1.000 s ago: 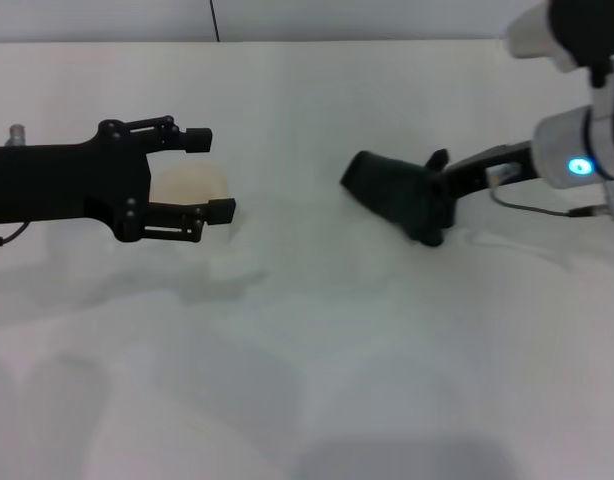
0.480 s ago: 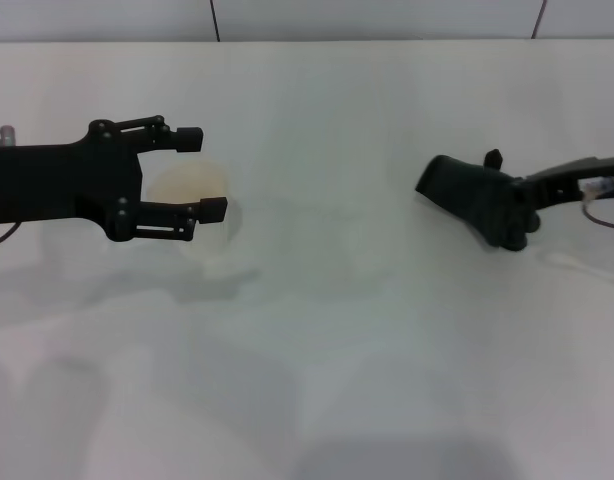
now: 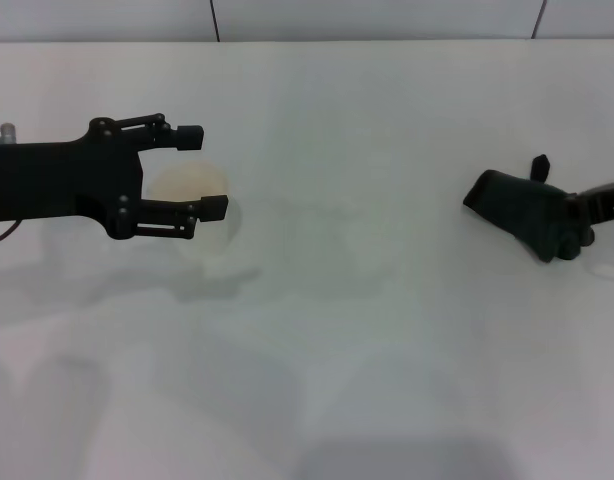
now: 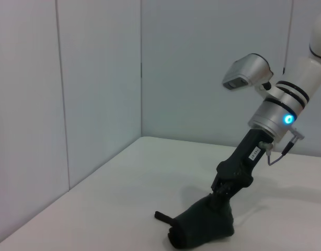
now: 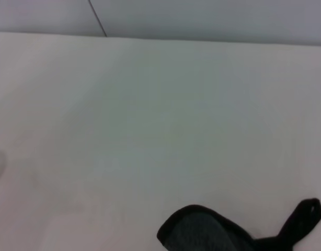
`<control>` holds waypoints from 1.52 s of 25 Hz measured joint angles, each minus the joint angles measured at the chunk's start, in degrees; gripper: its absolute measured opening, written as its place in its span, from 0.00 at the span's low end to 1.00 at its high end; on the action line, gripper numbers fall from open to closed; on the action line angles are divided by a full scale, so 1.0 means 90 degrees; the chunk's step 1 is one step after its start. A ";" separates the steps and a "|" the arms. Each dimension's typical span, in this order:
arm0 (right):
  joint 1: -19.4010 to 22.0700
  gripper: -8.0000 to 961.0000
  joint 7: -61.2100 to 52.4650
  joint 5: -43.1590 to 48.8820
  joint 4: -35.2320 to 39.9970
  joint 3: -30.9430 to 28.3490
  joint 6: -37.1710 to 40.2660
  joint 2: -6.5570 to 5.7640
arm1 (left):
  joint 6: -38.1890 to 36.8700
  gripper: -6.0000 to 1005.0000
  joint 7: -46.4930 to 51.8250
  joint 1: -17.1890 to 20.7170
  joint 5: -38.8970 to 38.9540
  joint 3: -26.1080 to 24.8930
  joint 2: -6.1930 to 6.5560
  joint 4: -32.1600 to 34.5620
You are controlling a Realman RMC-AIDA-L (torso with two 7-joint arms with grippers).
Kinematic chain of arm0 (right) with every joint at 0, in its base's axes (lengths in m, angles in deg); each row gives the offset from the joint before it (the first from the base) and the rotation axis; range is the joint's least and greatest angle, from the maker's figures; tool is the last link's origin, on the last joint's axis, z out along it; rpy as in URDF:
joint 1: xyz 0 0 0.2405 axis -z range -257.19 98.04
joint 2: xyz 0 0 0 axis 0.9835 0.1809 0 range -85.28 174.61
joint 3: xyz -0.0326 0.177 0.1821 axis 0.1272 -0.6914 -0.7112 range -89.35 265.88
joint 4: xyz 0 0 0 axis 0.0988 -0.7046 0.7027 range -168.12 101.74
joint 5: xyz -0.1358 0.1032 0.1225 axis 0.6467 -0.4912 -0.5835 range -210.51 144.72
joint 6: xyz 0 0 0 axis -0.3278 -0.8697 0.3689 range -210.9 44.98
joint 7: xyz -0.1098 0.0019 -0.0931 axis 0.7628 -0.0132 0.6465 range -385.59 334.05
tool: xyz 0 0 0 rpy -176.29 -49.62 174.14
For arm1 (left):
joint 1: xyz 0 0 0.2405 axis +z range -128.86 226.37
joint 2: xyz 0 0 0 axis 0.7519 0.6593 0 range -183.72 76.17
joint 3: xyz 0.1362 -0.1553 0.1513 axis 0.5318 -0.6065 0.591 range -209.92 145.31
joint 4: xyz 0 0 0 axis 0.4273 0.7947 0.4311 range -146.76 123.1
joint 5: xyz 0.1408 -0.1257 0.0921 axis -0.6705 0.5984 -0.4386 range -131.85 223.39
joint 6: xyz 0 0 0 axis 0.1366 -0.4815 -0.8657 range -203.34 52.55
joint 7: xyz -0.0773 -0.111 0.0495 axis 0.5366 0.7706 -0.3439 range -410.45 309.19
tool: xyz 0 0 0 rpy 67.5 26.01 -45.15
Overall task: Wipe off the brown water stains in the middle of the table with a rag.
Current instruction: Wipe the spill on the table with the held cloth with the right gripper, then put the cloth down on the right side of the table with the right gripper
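Moved: rag [image 3: 522, 212], dragged by right gripper [image 3: 565, 222] from table [image 3: 317, 390] centre out to right edge.
Right fingers: clamped on rag.
Left gripper [image 3: 209, 172]: fingers wide, hovering over pale patch [image 3: 192, 190].
Stains: none visible mid-table.
Key relation: centre lies left of rag; right arm nearer.

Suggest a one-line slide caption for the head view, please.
Right tool holds the black rag on the white table at right; open left tool hovers by a pale patch.

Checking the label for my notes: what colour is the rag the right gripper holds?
Plain black, no pattern; the rag shows best in the head view.
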 joint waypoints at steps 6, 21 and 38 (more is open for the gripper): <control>0.0081 0.06 0.0286 -0.0046 0.0036 -0.0298 0.0389 0.0018 | 0.0001 0.88 0.0011 0.0007 0.0000 0.0000 0.0000 0.0000; 0.0016 0.26 0.0631 -0.0114 0.0142 -0.0407 0.0681 0.0028 | 0.0002 0.88 0.0014 -0.0009 -0.0001 0.0000 0.0000 0.0000; 0.0094 0.90 0.2350 -0.1660 0.0494 -0.1084 0.1576 0.0032 | -0.0026 0.88 0.0085 -0.0009 -0.0012 0.0000 0.0008 -0.0154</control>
